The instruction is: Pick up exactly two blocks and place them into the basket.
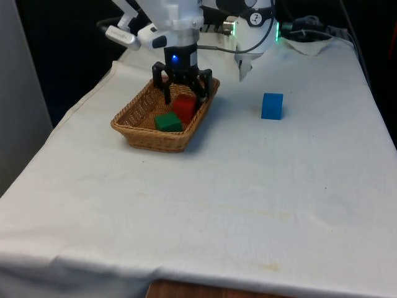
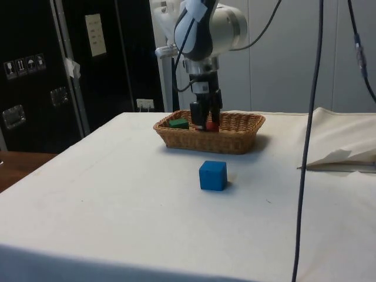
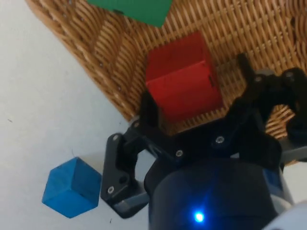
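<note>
A: Pincer (image 1: 183, 98)?
B: Released, fingers spread either side of the red block (image 1: 184, 108), inside the basket (image 1: 133, 115).
A: Other blocks?
B: Green block (image 1: 167, 121) in basket; blue block (image 1: 272, 105) apart on worktop (image 1: 248, 186).

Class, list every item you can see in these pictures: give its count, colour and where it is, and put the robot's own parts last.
basket: one, tan wicker, on the table toward the front view's left
green block: one, green, inside the basket
red block: one, red, inside the basket beside the green block, between the claw's fingers
blue block: one, blue, on the cloth outside the basket, toward the front view's right
table: one, white cloth cover
claw: one, black, open, lowered into the basket around the red block
</note>
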Motion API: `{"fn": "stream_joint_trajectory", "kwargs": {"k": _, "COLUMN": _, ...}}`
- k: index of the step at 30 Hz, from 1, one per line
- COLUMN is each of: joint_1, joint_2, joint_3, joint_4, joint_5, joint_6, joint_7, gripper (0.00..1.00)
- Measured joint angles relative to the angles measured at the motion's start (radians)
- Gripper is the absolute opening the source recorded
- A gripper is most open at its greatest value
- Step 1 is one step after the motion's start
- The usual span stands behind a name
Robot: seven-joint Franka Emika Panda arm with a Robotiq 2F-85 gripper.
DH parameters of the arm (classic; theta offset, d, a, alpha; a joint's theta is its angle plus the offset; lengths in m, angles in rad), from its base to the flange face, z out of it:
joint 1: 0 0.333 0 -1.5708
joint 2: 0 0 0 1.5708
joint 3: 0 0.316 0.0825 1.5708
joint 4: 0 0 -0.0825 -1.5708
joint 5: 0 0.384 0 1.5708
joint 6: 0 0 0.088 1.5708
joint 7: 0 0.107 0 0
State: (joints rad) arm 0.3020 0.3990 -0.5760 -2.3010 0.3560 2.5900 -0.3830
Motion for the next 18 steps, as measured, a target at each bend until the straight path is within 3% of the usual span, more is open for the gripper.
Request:
{"fn": "stream_joint_trajectory", "kwargs": {"k": 2, "joint_1": 0.0, "joint_2": 0.001, "joint_3": 0.0, "joint_4": 0.0, "joint_5": 0.0, "joint_6": 0.0, "joint_7": -0.001, "gripper": 1.0}}
{"fn": "stream_joint_trajectory", "kwargs": {"k": 11, "joint_1": 0.0, "joint_2": 0.002, "joint_3": 0.0, "joint_4": 0.0, "joint_5": 0.001, "joint_6": 0.0, "joint_7": -0.001, "gripper": 1.0}}
{"fn": "stream_joint_trajectory", "kwargs": {"k": 18, "joint_1": 0.0, "joint_2": -0.042, "joint_3": -0.034, "joint_4": 0.013, "joint_5": -0.01, "joint_6": -0.037, "joint_7": -0.02, "gripper": 1.0}}
